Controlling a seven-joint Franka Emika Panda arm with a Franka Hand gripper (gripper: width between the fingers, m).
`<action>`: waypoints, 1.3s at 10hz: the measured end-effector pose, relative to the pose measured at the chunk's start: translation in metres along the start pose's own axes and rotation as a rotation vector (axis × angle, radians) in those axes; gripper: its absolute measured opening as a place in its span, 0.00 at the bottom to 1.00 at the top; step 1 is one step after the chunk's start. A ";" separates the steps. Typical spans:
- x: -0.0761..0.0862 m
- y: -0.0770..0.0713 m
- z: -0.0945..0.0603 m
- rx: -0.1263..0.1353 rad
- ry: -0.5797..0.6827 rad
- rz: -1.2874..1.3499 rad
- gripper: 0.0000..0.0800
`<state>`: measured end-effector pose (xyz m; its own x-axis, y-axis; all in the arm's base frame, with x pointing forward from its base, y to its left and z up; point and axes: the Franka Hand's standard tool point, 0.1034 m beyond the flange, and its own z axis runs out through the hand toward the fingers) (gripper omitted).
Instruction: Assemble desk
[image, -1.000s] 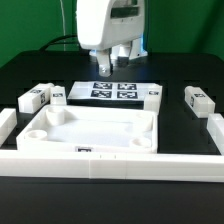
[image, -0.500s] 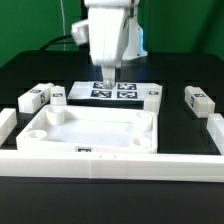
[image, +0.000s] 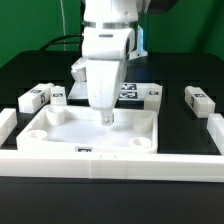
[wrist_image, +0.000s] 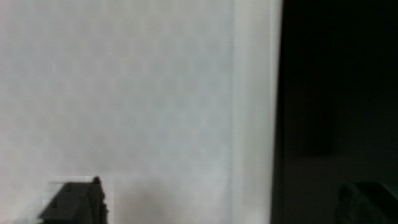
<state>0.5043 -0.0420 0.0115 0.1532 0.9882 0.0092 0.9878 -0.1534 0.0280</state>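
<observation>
— Where is the desk top (image: 75, 128)?
— Flat on the black table (image: 30, 70), rim up. The marker board (image: 128, 92) lies just behind it.
— And the claw?
— The gripper (image: 107, 118) hangs just over the desk top's floor, fingers spread wide, the far rim between them.
— The legs (image: 40, 97)?
— Two off the desk top's far corner on the exterior view's left, two on its right.
</observation>
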 end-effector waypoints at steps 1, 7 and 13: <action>0.000 0.000 0.004 0.005 0.001 0.003 0.81; -0.003 -0.001 0.005 0.016 0.000 0.021 0.34; -0.003 -0.003 0.005 0.021 -0.001 0.017 0.07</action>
<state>0.5014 -0.0446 0.0063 0.1701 0.9854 0.0084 0.9854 -0.1702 0.0064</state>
